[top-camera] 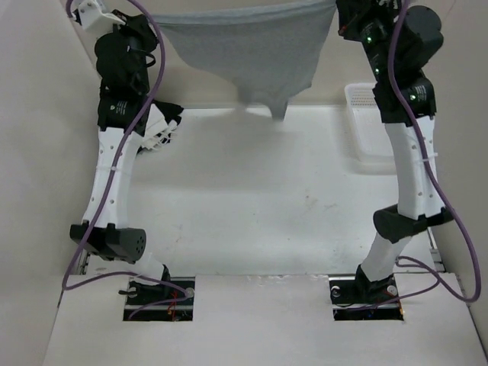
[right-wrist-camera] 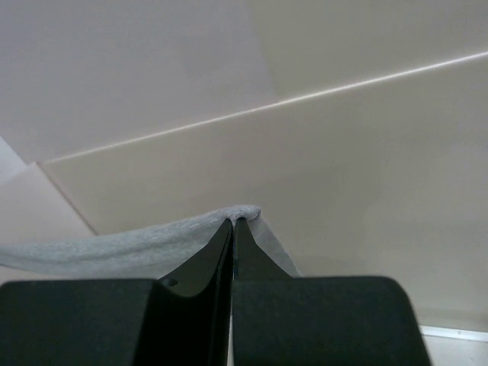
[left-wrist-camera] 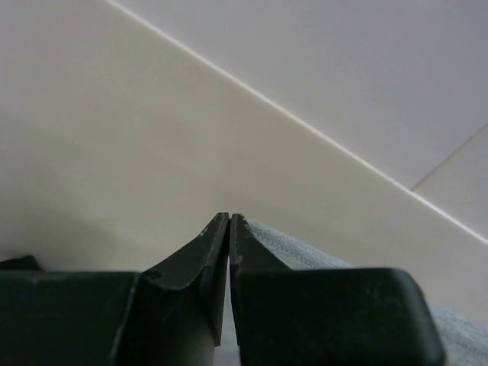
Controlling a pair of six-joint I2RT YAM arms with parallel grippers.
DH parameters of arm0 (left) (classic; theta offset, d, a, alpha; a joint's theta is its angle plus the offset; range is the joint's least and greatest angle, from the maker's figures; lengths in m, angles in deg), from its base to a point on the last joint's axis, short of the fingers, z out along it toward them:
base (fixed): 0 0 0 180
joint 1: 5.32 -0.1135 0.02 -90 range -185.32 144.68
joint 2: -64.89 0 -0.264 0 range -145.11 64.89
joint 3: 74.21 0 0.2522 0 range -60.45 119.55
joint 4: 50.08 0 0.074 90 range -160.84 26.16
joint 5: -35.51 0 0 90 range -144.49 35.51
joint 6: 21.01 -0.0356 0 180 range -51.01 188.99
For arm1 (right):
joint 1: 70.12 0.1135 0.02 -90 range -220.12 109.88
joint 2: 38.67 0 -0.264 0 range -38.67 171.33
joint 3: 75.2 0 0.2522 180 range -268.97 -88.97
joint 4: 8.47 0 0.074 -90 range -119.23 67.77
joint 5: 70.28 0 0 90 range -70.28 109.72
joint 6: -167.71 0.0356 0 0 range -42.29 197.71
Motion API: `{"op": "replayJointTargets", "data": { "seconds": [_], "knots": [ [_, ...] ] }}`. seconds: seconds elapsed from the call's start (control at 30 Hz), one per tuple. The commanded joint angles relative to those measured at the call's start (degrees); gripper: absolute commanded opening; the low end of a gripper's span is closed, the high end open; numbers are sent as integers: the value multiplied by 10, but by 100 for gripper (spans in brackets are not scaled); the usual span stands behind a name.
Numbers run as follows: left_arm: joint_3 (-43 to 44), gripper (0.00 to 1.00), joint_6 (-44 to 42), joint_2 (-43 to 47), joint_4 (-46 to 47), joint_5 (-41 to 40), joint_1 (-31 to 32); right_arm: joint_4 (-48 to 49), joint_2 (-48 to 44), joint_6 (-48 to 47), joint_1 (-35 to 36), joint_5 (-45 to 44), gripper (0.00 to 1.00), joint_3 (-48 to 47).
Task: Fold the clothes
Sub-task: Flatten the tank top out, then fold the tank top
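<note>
The clothes, one light heather-grey knit garment, hang stretched in the air between my two raised arms, sagging to a point above the far part of the table. My left gripper is shut on one top edge; grey cloth trails off to the right of its fingers. My right gripper is shut on the other top corner, with grey cloth bunched over the fingertips and running left. In the top view both grippers sit at the upper frame edge, mostly hidden.
A white mesh basket stands at the far right of the white table. A black-and-white bundle of fabric lies behind the left arm. Beige walls close in the left, right and back.
</note>
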Motion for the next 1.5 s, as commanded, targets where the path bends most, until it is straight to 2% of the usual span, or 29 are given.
{"op": "replayJointTargets", "data": {
  "seconds": [0.0, 0.13, 0.23, 0.33, 0.43, 0.57, 0.67, 0.77, 0.9, 1.0, 1.07, 1.13, 1.2, 1.3, 1.4, 1.47],
  "knots": [
    [-23, 3, 0, 54, 15, 5, -8, 12, -61, -3, -10, 4, 0, 57],
    [-151, 3, -10, 117, 59, -10, 5, 75, -161, -5, -10, -2, 0, 270],
    [-303, 3, -14, 199, 100, -43, 38, 134, -277, 3, 7, -17, 0, 483],
    [-488, 3, -14, 306, 129, -92, 88, 188, -401, 19, 65, -43, 0, 705],
    [-656, 3, -5, 414, 127, -133, 134, 205, -499, 37, 138, -95, 0, 885],
    [-793, 3, 15, 560, 32, -190, 194, 157, -602, 90, 248, -164, 0, 1054],
    [-835, 3, 73, 647, -73, -213, 228, 93, -657, 171, 332, -189, 0, 1137],
    [-864, 3, 173, 708, -209, -221, 270, 35, -699, 276, 418, -184, 0, 1204],
    [-882, 2, 281, 739, -332, -235, 299, -16, -726, 374, 537, -199, 0, 1227],
    [-882, 2, 317, 759, -364, -248, 304, -33, -737, 394, 590, -231, 0, 1206],
    [-874, 2, 314, 753, -342, -252, 304, -31, -728, 379, 583, -244, 0, 1189],
    [-859, 2, 287, 720, -294, -262, 301, -12, -702, 334, 541, -245, 0, 1165],
    [-838, 2, 249, 672, -224, -270, 291, 25, -668, 276, 476, -218, 0, 1137],
    [-809, 3, 185, 585, -94, -266, 249, 115, -599, 183, 344, -155, 0, 1095],
    [-770, 3, 173, 482, 1, -200, 187, 188, -508, 143, 208, -73, 0, 1041],
    [-738, 3, 169, 409, 49, -171, 148, 234, -441, 135, 144, -37, 0, 1003]
  ]
}}
